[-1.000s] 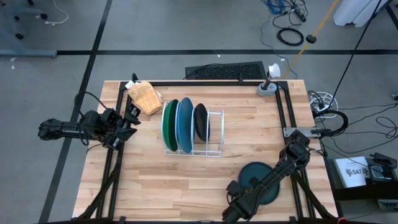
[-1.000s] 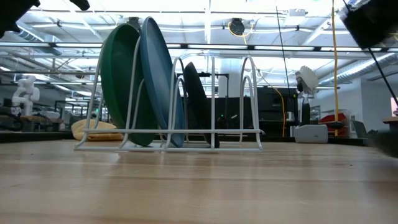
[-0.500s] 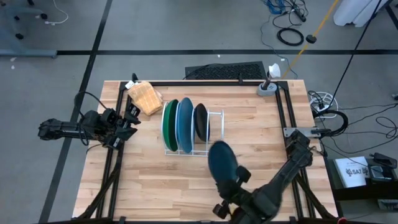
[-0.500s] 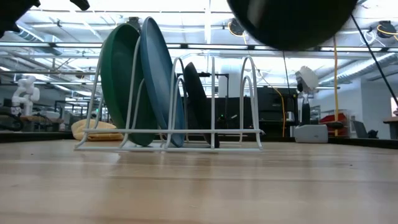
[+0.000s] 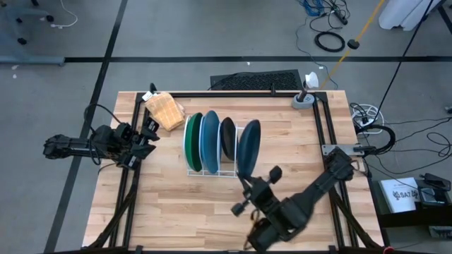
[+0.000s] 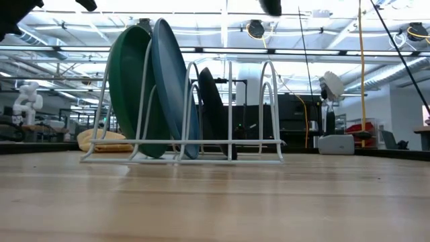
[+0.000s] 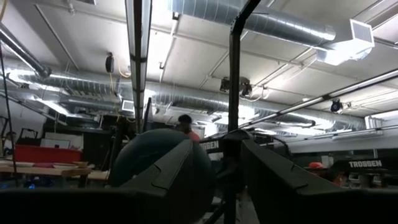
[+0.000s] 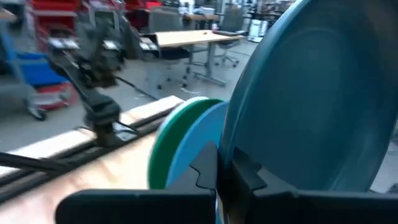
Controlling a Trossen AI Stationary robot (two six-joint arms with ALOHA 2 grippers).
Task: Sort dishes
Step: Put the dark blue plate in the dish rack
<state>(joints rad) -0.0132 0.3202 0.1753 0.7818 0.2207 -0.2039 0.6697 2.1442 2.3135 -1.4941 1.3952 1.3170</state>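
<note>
Currently: right gripper (image 5: 248, 185) clamps dark-teal plate (image 5: 248, 147) on edge, above white rack's (image 5: 219, 171) vacant slot beside black plate (image 5: 227, 138).

From my right wrist, the dark-teal plate (image 8: 311, 99) runs past the frame's edge and hides the black plate. In the low view, only its bottom edge shows at the top.

Right arm reaches in from the table's right side in the high view, stretched diagonally toward lower centre, wrist raised. Right gripper (image 5: 248, 185) sits just below frame centre, fingers (image 8: 239, 174) clamped on the edge of the dark-teal plate (image 5: 248, 147), held upright. Left arm folded at mid-left edge; left gripper (image 5: 146, 138) idle.
</note>
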